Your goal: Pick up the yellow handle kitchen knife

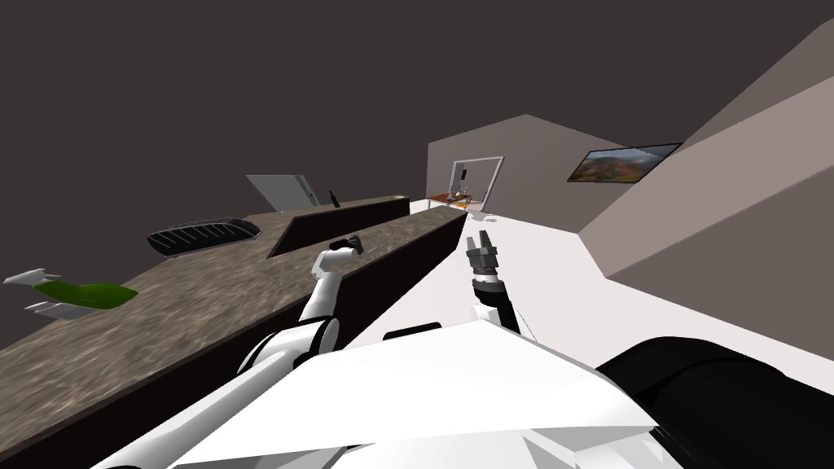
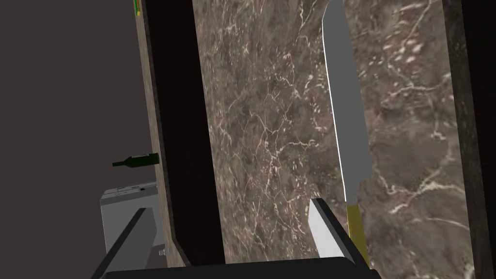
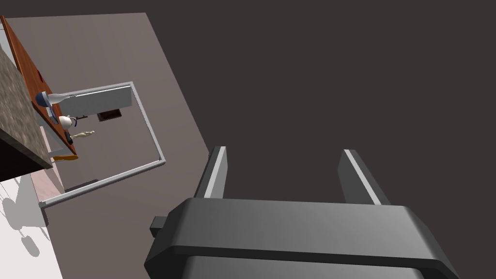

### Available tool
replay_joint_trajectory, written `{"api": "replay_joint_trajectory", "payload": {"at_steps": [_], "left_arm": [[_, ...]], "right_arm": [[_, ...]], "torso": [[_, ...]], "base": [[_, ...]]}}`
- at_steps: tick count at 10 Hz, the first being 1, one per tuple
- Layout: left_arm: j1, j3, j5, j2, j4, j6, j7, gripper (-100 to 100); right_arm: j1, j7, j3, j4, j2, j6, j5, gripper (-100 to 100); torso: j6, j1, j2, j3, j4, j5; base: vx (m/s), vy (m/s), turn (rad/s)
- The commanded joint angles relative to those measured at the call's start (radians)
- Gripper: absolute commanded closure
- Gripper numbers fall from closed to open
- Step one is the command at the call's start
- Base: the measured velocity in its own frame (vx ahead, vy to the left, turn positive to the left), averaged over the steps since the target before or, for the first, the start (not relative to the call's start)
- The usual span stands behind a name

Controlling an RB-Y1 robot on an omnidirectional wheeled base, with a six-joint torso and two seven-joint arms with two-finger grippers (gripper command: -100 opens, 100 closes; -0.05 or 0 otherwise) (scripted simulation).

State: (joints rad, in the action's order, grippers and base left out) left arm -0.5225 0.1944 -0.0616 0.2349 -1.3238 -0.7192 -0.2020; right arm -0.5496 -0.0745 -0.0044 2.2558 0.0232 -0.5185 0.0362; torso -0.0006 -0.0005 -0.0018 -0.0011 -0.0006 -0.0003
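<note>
Our left end effector point(image 2: 232, 227) is open above the worktop point(image 2: 261, 121); knife point(image 2: 346, 121) lies flat there, yellow handle point(image 2: 357, 230) just outside one finger. Our right end effector point(image 3: 290, 177) is open too. Also a dark basket point(image 1: 204, 234) on the worktop, contents unclear.

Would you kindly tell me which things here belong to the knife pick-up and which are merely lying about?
Job: yellow-handled knife, open left end effector beside it, brown countertop under it.
Lying about: green bottle, black rack, open right end effector.

Left hand point(image 2: 227, 206), right hand point(image 3: 284, 150), both spread
</note>
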Motion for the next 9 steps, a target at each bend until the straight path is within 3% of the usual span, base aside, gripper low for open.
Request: {"api": "replay_joint_trajectory", "payload": {"at_steps": [1, 2, 3, 5, 6, 8, 9], "left_arm": [[-0.049, 0.014, -0.002, 0.002, 0.05, -0.05, -0.012, -100], [-0.049, 0.014, -0.002, 0.002, 0.061, -0.077, -0.012, -100], [-0.092, 0.028, -0.005, 0.005, 0.099, -0.106, -0.021, -100], [-0.092, 0.028, -0.005, 0.005, 0.118, -0.15, -0.021, -100], [-0.133, 0.042, -0.008, 0.01, 0.159, -0.186, -0.031, -100], [-0.133, 0.042, -0.008, 0.01, 0.174, -0.218, -0.031, -100], [-0.172, 0.055, -0.01, 0.016, 0.224, -0.255, -0.04, -100]], "right_arm": [[0.0, 0.0, 0.0, 0.0, 0.0, 0.0, 0.0, 0], [0.0, 0.0, 0.0, 0.0, 0.0, 0.0, 0.0, 0], [0.0, 0.0, 0.0, 0.0, 0.0, 0.0, 0.0, 0], [0.0, 0.0, 0.0, 0.0, 0.0, 0.0, 0.0, 0], [0.0, 0.0, 0.0, 0.0, 0.0, 0.0, 0.0, 0], [0.0, 0.0, 0.0, 0.0, 0.0, 0.0, 0.0, 0], [0.0, 0.0, 0.0, 0.0, 0.0, 0.0, 0.0, 0]], "torso": [[0.0, 0.0, 0.0, 0.0, 0.0, 0.0], [0.0, 0.0, -0.001, 0.0, 0.0, 0.0], [0.0, 0.0, -0.001, -0.001, 0.0, 0.0], [0.0, 0.0, -0.002, -0.001, 0.0, 0.0], [0.0, 0.0, -0.001, -0.001, 0.0, 0.0], [0.0, 0.0, -0.002, -0.001, 0.0, 0.0], [0.0, 0.001, -0.001, 0.0, 0.0, 0.0]], "base": [[0.033, -0.008, 0.028], [0.037, -0.015, 0.013], [0.048, -0.022, 0.031], [0.041, -0.014, 0.007], [0.044, -0.019, 0.033], [0.04, -0.01, 0.005], [0.047, -0.013, 0.03]]}}
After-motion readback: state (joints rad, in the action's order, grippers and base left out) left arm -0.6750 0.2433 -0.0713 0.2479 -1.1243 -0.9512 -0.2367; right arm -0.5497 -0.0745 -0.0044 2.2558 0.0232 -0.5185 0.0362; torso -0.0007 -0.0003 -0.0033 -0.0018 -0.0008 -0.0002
